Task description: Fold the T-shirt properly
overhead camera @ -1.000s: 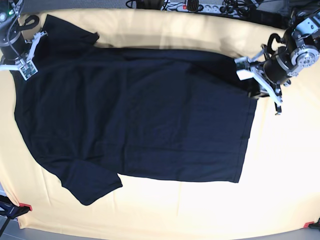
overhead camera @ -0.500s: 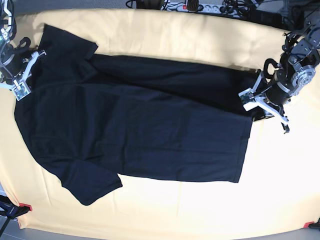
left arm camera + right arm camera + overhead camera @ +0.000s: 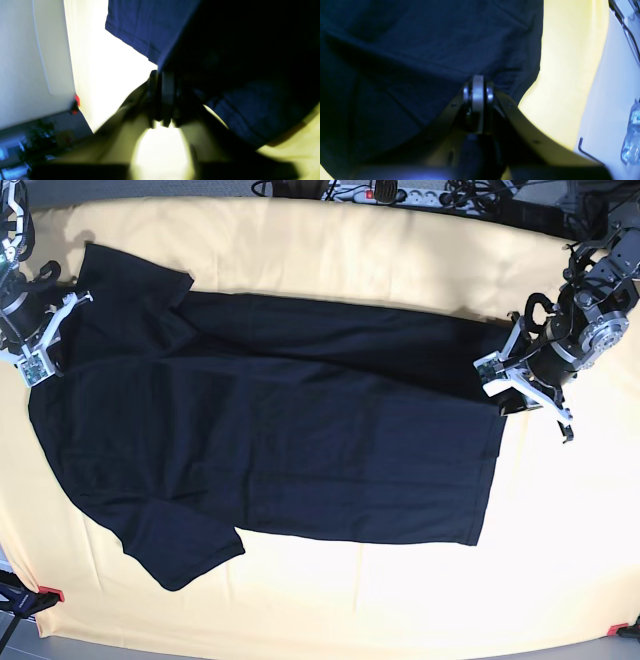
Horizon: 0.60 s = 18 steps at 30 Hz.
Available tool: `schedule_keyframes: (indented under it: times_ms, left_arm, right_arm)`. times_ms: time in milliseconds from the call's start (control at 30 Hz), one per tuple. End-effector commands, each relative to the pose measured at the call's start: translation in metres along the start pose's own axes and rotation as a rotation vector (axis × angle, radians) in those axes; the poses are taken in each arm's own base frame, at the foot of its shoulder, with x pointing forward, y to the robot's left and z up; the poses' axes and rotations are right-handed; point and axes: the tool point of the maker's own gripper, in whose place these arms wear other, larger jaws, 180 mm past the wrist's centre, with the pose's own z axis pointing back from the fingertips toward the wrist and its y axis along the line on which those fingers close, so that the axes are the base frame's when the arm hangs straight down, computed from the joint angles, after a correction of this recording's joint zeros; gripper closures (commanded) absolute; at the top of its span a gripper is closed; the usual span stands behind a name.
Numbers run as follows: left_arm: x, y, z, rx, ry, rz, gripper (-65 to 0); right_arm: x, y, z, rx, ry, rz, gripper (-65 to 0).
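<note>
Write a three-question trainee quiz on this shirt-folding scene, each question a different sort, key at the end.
1. True or false: the T-shirt lies on a yellow-cream cloth.
2. Multiple choice, base view: which edge of the T-shirt has a strip folded over onto its body? A) the edge nearest the camera B) the far edge C) none
3. Fill in: the left gripper is at the shirt's ____ end, the right gripper at the shoulder end.

Key: 1 true; 2 B; 3 hem.

yellow-cream cloth (image 3: 400, 600), red clips (image 3: 50, 594) (corners), bottle (image 3: 631, 140)
</note>
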Motion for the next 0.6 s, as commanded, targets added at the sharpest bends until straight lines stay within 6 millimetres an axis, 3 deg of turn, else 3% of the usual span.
schedule_keyframes:
  times_ms: [0,67,100,200,367,567]
  left_arm:
    - [-0.002,0.013,0.003,0.036,0.009,0.001,-19.4]
    - [-0.002,0.01,0.003,0.017,0.01,0.029,-37.4]
    - [-0.002,0.008,0.003,0.01,0.007,0.04,-41.8]
    - [-0.003,0.006,0.003,0.007,0.015,0.043,-42.9]
    - [-0.014,0.005,0.004,0.003,0.077,0.044,-42.9]
    - [-0.015,0.005,0.004,0.003,0.082,0.044,-42.9]
  right_arm:
    - [0.01,-0.009,0.002,-0.022,-0.031,0.013,-21.3]
    - [0.008,-0.008,0.002,-0.015,-0.02,0.018,-38.6]
    - [0.007,-0.006,0.002,-0.005,-0.012,0.026,-43.0]
    - [0.003,0.006,0.003,0.062,0.011,0.047,-43.7]
    - [-0.005,0.065,0.017,0.397,0.054,0.025,-43.7]
    - [-0.008,0.097,0.034,0.561,0.066,-0.119,-43.2]
